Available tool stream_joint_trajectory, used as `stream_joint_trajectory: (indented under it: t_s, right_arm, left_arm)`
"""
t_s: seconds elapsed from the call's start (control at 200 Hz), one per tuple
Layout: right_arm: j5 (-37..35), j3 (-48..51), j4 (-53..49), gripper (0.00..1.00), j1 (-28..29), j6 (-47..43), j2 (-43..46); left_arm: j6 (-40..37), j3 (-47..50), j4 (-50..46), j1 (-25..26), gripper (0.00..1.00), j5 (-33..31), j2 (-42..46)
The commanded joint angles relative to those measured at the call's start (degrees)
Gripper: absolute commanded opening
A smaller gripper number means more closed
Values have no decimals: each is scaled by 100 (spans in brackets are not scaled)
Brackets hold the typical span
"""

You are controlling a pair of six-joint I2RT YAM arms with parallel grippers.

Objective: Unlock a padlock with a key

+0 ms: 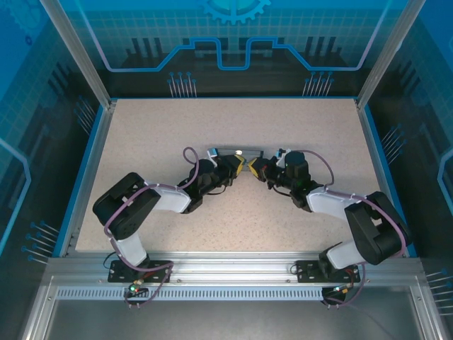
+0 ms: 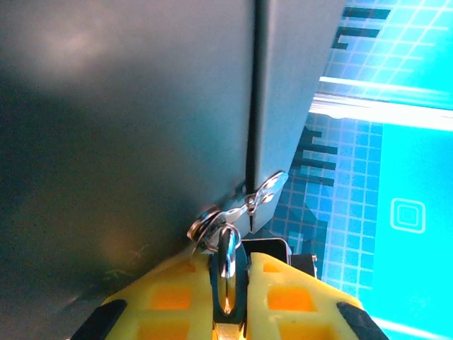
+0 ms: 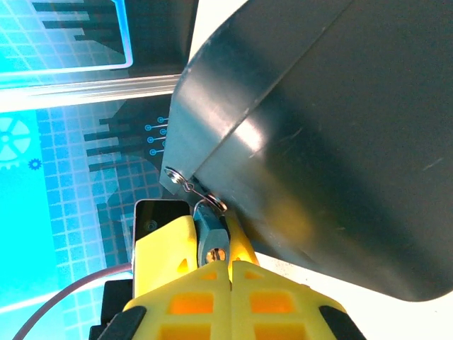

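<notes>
Your left gripper [image 2: 228,276] clamps the padlock [image 2: 226,248], body in view; right gripper [image 3: 216,256] pressed together; speckled table [image 1: 237,216], blue walls [image 1: 42,106].

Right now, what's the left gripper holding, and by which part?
The left gripper looks to hold the padlock, pinched at its blue body between the yellow fingertips. The shackle loop hooks the hasp on the dark box.

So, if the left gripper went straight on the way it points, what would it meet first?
Most likely the silvery hasp on the dark grey box just ahead; the small silvery metal loop of the padlock pinched in the left gripper would touch it first. Depth is hard to judge.
</notes>
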State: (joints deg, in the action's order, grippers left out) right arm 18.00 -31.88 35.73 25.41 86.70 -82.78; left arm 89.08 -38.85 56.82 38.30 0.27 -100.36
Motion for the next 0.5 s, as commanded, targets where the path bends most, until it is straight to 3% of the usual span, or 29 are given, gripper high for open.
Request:
stream_joint_trajectory:
  t_s: [0.0, 0.305, 0.495]
  right_arm:
    - [119, -82, -196, 0, 184, -179, 133]
    - [47, -292, 212, 0, 67, -91, -313]
    - [371, -606, 607, 0, -87, -69, -691]
  left_arm:
    - [18, -252, 437, 109, 0, 315, 8]
    - [1, -264, 409, 150, 0, 375, 7]
    - [-3, -283, 400, 214, 0, 428, -42]
